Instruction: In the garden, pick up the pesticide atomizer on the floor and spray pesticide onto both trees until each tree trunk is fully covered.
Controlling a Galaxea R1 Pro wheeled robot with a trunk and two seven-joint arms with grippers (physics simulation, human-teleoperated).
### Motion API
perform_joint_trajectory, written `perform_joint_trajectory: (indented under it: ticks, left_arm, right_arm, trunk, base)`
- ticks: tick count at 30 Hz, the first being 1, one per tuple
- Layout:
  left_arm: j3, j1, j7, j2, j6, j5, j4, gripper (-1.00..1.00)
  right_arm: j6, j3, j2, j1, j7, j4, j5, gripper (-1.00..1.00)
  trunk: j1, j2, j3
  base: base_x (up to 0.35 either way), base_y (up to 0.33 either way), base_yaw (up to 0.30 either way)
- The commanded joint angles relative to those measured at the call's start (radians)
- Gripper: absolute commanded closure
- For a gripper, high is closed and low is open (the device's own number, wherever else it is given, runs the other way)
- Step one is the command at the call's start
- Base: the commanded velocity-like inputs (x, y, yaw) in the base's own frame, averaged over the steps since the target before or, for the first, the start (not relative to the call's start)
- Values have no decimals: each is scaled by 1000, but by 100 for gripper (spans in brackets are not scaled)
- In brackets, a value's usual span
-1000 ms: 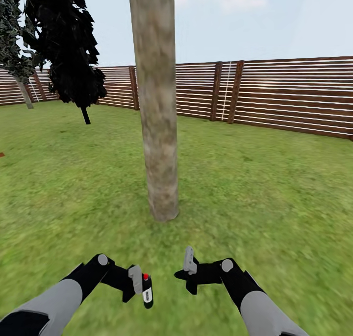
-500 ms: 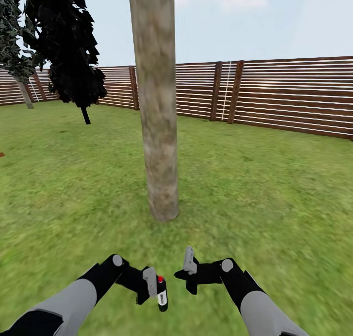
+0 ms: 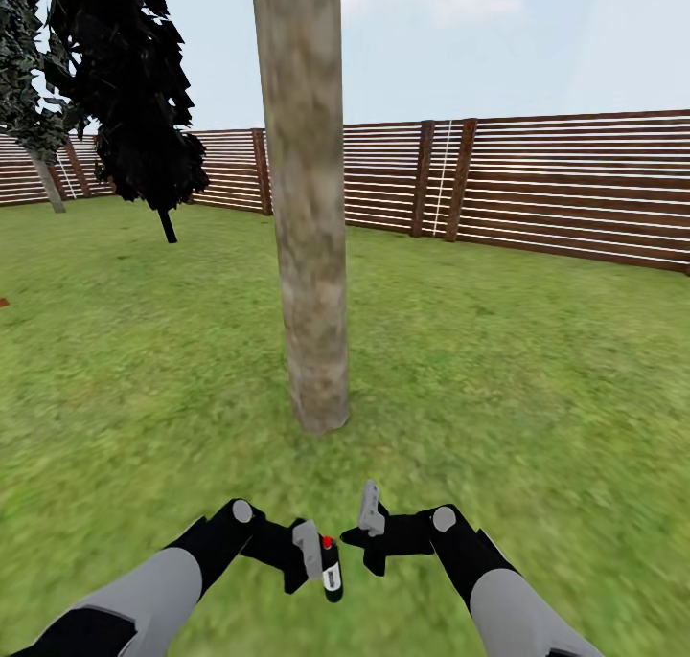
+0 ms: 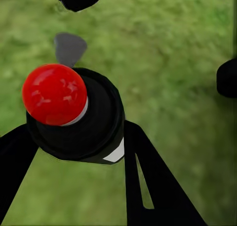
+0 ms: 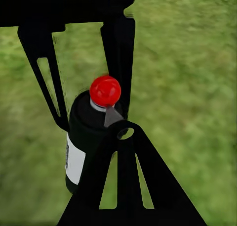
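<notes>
Head view: one thick mottled grey-brown tree trunk (image 3: 309,207) rises from the lawn (image 3: 537,370) straight ahead, its crown cut off by the upper frame edge. One near-black conifer (image 3: 134,92) stands to the left, and one further pale-trunked tree (image 3: 43,173) is partly hidden behind it near the fence (image 3: 575,183). One fence of horizontal brown slats runs across the background under a pale sky.

Two arms enter from below. The left gripper (image 3: 316,561) is closed around the one pesticide atomizer (image 3: 331,573), a dark bottle with a pale label and a red tip, held upright above the grass, below and in front of the trunk base. The right gripper (image 3: 369,532) hangs just beside it; its grey camera housing points upward, and its jaws are closed.

Left wrist view: the atomizer (image 4: 74,117) is seen from above, its red tip and dark shoulder clamped between two black fingers (image 4: 148,186); its lower body is hidden. A small grey shape beyond it is hard to identify.

Right wrist view: the atomizer (image 5: 86,137) appears with its label partly visible, framed by the left gripper's black fingers (image 5: 118,53). The two dark fingers of the right gripper, closed together, cover part of the bottle.

The ground is blurred green grass throughout.
</notes>
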Motion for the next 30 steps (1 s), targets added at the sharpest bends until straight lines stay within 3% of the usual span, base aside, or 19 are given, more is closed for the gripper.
perform_joint_trajectory:
  ticks: [1, 30]
  left_arm:
    - [3, 0, -1, -3, -9, -10, -1, 100]
    - [9, 0, 1, -23, -9, 0, -4, 100]
  right_arm:
    - [-3, -8, 1, -1, 5, -1, 8, 100]
    - [-3, -8, 1, -1, 5, -2, 8, 100]
  trunk:
    - [0, 0, -1]
    - [0, 0, -1]
  base:
    - [0, 0, 0]
    - [0, 0, 0]
